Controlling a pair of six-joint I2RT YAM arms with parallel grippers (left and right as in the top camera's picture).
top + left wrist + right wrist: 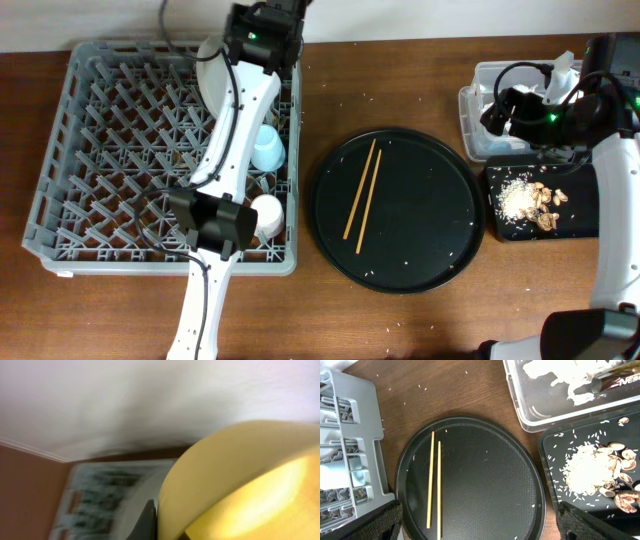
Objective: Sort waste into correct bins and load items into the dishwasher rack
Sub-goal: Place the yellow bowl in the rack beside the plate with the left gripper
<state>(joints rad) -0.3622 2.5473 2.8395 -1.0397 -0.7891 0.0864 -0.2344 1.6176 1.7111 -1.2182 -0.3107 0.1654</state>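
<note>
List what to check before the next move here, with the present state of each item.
1. Right gripper open and empty: ok.
2. Left gripper holding the yellow bowl firmly: cannot tell.
3. Chopsticks in the rack: not ok, they lie on the round tray.
4. Blue cup and white cup in the rack: ok.
5. Rice on the rectangular black tray: ok, though stray grains dot the table.

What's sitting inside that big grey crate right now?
A light blue cup, a whitish cup and a white plate show in the dishwasher rack. The left arm crosses it, hiding whatever lies beneath.
</note>
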